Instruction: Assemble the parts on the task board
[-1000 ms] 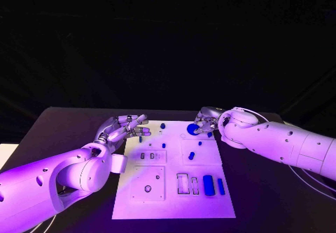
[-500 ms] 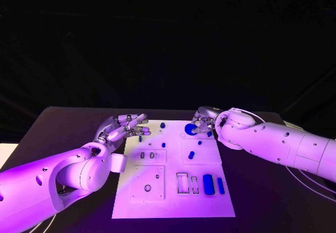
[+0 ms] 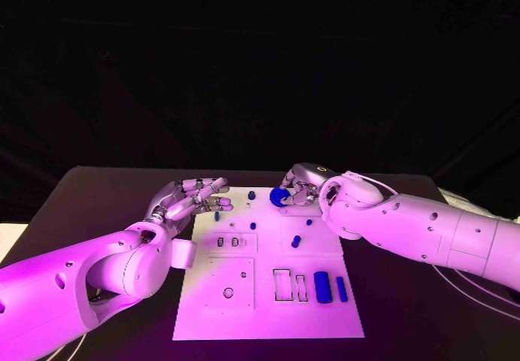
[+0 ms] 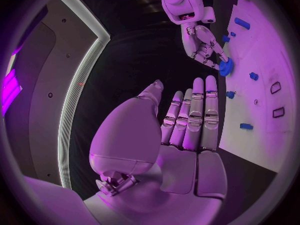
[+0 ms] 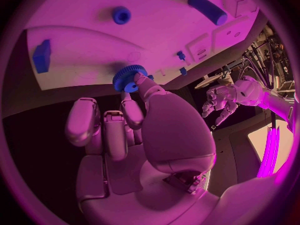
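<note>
Gear (image 3: 281,197) is what the right robot hand (image 3: 299,188) pinches in the head view, a small blue toothed wheel held just above the far end of the white board (image 3: 271,316), near its middle. The left robot hand (image 3: 196,197) hovers at the board's far left corner with fingers spread and nothing in them. On the board lie a short peg (image 3: 296,241) near the centre, and a thick cylinder (image 3: 323,286) with a thin bar (image 3: 341,289) beside it toward the near right. The black bench (image 3: 76,203) carries the board.

From the left wrist, that robot hand (image 4: 187,135) shows a flat palm and straight fingers, released, off the board's edge. Across from it the right robot hand (image 4: 203,45) holds the gear (image 4: 225,66) over the board (image 4: 275,45).

From the right wrist, the robot hand (image 5: 137,130) has the gear (image 5: 129,78) clamped between thumb and a finger, teeth clear, close over the board (image 5: 81,30). A blue knob (image 5: 121,15) and a long cylinder (image 5: 208,9) sit farther off on the board.

The step in hand looks like carrying the gear to its seat at the far end of the board. Next, it likely needs lining up flat over its post or socket, then a straight descent before the pinch lets go; which seat is meant I cannot tell.
</note>
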You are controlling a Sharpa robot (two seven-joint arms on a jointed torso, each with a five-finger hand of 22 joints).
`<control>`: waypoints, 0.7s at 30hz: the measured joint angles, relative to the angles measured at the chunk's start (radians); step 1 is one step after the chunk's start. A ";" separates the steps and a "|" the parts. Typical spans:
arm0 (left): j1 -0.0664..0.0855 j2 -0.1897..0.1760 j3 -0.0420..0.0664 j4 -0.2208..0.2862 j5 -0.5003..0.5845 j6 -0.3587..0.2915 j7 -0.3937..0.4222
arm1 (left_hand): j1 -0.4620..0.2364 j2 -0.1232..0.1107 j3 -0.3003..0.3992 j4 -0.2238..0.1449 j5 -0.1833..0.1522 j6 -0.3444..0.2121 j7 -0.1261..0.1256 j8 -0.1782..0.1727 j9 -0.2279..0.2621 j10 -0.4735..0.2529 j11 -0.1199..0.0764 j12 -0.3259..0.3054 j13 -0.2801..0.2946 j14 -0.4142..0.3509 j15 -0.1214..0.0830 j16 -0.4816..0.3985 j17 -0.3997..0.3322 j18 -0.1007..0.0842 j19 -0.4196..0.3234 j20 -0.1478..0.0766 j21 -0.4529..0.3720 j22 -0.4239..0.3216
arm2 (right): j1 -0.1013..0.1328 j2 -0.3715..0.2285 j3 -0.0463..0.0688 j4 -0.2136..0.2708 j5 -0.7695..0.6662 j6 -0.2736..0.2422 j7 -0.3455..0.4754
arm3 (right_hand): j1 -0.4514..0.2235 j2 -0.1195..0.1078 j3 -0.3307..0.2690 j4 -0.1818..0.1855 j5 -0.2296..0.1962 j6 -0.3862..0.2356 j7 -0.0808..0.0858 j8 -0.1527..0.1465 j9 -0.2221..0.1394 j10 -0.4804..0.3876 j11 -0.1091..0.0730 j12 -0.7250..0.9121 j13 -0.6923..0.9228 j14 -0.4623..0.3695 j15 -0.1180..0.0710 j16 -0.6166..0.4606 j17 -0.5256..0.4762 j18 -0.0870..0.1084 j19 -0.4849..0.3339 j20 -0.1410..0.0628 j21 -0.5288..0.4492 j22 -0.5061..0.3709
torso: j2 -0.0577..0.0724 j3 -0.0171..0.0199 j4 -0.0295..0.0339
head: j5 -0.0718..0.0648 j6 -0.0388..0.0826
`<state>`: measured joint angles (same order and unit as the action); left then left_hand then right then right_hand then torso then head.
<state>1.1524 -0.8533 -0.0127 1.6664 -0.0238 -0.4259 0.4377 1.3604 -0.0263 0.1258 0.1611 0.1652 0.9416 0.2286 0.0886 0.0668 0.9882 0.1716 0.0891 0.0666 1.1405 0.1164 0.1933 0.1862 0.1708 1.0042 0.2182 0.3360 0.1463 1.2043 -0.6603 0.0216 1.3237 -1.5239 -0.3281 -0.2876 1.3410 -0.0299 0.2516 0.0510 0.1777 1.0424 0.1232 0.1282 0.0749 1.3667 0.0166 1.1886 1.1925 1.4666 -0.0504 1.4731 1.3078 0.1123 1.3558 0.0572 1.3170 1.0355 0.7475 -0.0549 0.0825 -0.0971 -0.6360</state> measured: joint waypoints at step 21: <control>0.000 0.009 0.000 -0.007 0.000 0.002 -0.001 | 0.000 0.000 0.000 0.000 0.000 0.000 0.000 0.000 0.000 0.000 0.000 0.000 0.000 0.000 0.000 0.000 0.001 0.000 0.000 0.000 0.000 0.000 | -0.030 0.153 -0.008 -0.044 -0.034 -0.042 -0.021 | -0.016 -0.003 0.011 -0.002 0.009 0.000 0.000 0.000 -0.001 0.000 0.001 0.000 0.000 0.000 0.000 0.000 0.000 0.001 0.000 0.000 0.004 0.000 | 0.001 -0.0001 0.0001 | 0.008 -0.005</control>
<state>1.1524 -0.8443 -0.0127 1.6595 -0.0237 -0.4244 0.4368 1.3605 -0.0263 0.1258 0.1611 0.1652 0.9417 0.2286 0.0886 0.0668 0.9882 0.1716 0.0891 0.0666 1.1405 0.1164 0.1933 0.1876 0.1708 1.0042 0.2182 0.3360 0.1463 1.1745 -0.5074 0.0136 1.2792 -1.5580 -0.3701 -0.3082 1.3250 -0.0333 0.2631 0.0488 0.1868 1.0424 0.1231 0.1281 0.0737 1.3664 0.0173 1.1887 1.1925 1.4667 -0.0502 1.4727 1.3076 0.1131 1.3557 0.0573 1.3211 1.0354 0.7483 -0.0550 0.0826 -0.0887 -0.6412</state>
